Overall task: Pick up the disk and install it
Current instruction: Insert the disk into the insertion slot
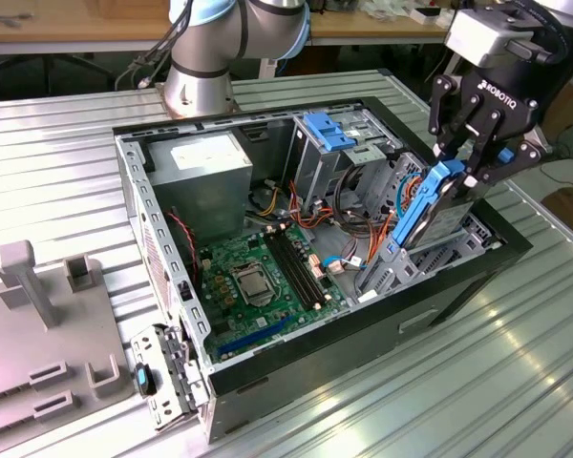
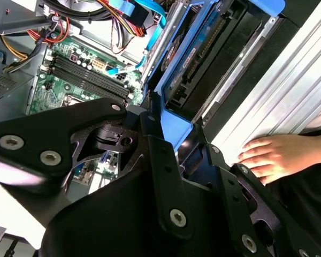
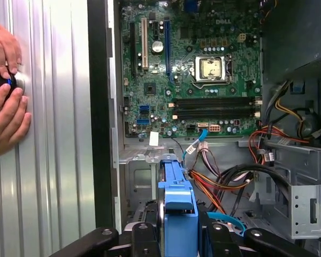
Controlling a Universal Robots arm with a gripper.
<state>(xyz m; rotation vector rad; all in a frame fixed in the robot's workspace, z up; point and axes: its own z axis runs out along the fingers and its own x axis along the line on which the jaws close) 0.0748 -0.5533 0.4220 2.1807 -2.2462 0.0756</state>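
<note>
Disk (image 1: 437, 208) hangs on edge, tilted, with its blue frame pinched between the two fingers (image 3: 143, 242) of the one gripper (image 1: 465, 172). Most of it is below the fingertips, and its lower end reaches the drive cage (image 1: 439, 250) of the one open computer case (image 1: 315, 367). One green circuit board (image 1: 258, 277) lies beyond the fingers. The first wrist view adds a person's two hands (image 3: 8, 120) on the ribbed table (image 3: 53, 160) beside the case. The second wrist view catches one hand (image 2: 273, 155).
</note>
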